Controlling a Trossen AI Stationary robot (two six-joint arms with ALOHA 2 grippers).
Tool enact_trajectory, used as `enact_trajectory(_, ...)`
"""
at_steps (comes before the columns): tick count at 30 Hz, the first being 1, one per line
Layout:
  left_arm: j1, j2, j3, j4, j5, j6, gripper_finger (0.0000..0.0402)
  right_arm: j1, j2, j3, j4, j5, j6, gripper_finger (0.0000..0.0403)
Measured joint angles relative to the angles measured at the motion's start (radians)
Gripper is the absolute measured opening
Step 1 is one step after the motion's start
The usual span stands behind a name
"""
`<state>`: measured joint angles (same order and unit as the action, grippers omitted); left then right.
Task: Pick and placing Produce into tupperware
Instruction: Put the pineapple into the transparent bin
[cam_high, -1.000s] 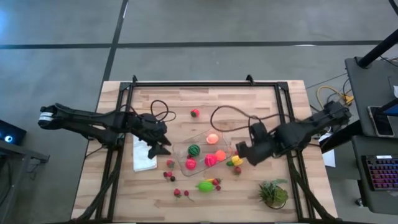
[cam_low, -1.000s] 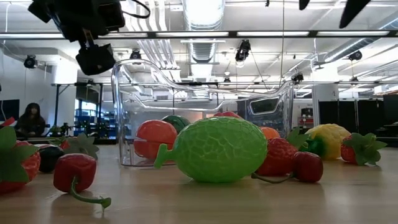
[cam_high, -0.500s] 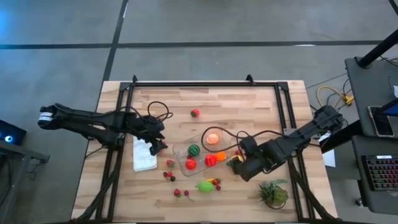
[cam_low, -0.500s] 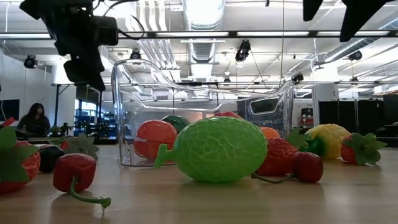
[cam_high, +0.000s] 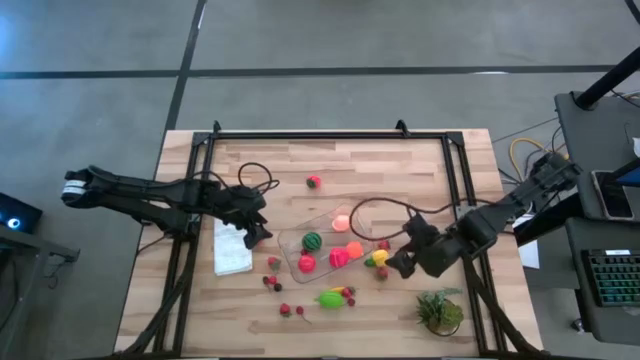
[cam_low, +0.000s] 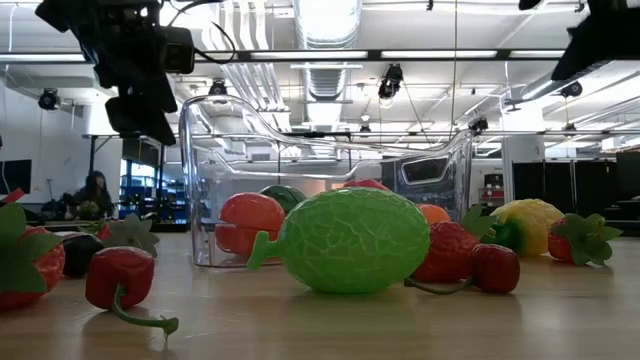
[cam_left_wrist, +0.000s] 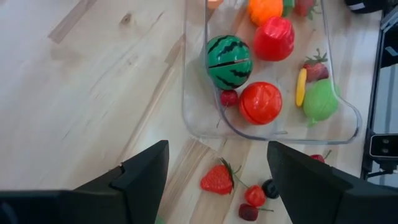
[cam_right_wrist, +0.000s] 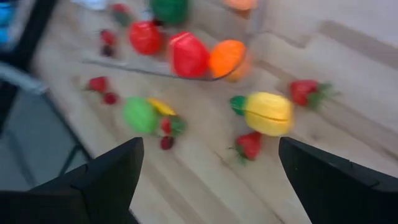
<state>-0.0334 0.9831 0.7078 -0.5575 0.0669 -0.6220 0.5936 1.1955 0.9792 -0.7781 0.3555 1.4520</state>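
While your right hand hangs released, empty | yellow fruit on the counter just ahead, beside the tupperware | centre over it before clenching | left hand waits half-released.

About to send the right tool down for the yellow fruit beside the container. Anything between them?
Nothing visible. The open right tool hangs just beside the yellow lemon-like toy fruit, which lies outside the clear plastic rectangular container.

The wooden table carries the clear tupperware, a white cloth, a leafy plant tuft, and scattered produce.
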Motion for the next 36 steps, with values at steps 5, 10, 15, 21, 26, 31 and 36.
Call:
enact_trajectory(5, 0.0, -0.001, 0.0, 0.004, 0.0, -0.016, 0.0257, -0.001, -0.054, -0.139, 0.213, 0.043, 0.005, 0.0365)
enact_trajectory(10, 0.0, -0.002, 0.0, 0.0, -0.002, -0.08, 0.0257, -0.001, -0.062, -0.187, 0.319, 0.057, 0.047, 0.0365)
enact_trajectory(15, 0.0, 0.005, 0.0, 0.0, -0.002, -0.08, 0.0257, -0.01, -0.063, -0.186, 0.169, 0.075, 0.238, 0.0365)
enact_trajectory(21, 0.0, 0.014, 0.0, 0.005, -0.025, -0.08, 0.0257, -0.009, -0.062, -0.207, 0.007, -0.014, 0.668, 0.0365)
enact_trajectory(26, 0.0, 0.039, 0.0, 0.019, -0.035, -0.079, 0.0257, -0.009, -0.054, -0.215, 0.023, -0.04, 0.725, 0.0365)
enact_trajectory(31, 0.0, 0.069, 0.0, 0.024, -0.043, -0.071, 0.0257, -0.011, -0.046, -0.233, 0.014, -0.019, 0.825, 0.0365)
enact_trajectory(36, 0.0, 0.101, 0.0, 0.025, -0.043, -0.049, 0.0257, -0.025, -0.047, -0.268, 0.056, -0.001, 0.834, 0.0365)
